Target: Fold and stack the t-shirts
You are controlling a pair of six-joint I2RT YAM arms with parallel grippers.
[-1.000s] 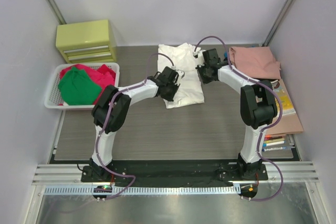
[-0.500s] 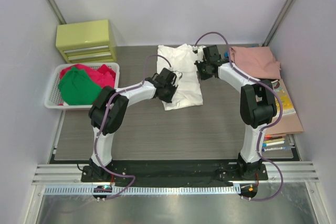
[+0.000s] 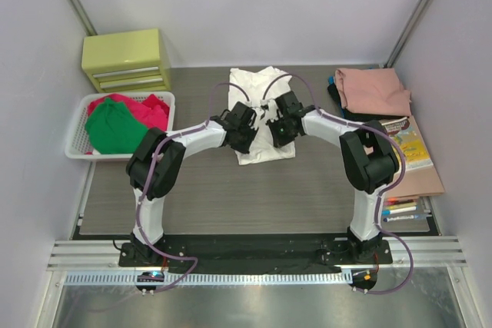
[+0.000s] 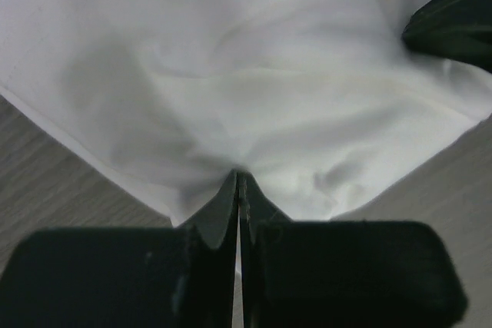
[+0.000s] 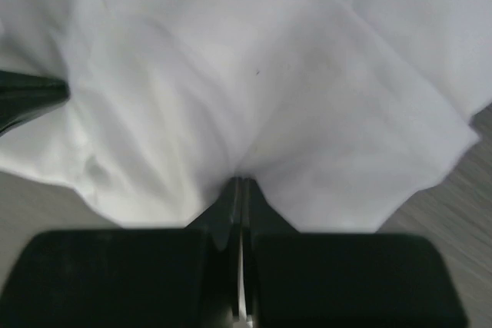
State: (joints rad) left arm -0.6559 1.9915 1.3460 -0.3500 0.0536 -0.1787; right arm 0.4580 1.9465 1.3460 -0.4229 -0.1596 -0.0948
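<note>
From above, the white shirt (image 3: 265,151) is seen toward the table's (image 3: 231,190) far edge, pinched by left gripper (image 3: 250,130) and right gripper (image 3: 277,132); in both wrist views fingers (image 4: 219,217) are clenched on cloth — a fold is judged in hand, with a flat lay-down and release called for next.

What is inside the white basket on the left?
A green t-shirt lies on red cloth in the basket; anything beneath them is covered.

white t-shirt (image 3: 247,82) | green t-shirt (image 3: 114,130) | red t-shirt (image 3: 155,110) | salmon-pink t-shirt (image 3: 374,90) | yellow-green drawers (image 3: 125,57)
</note>
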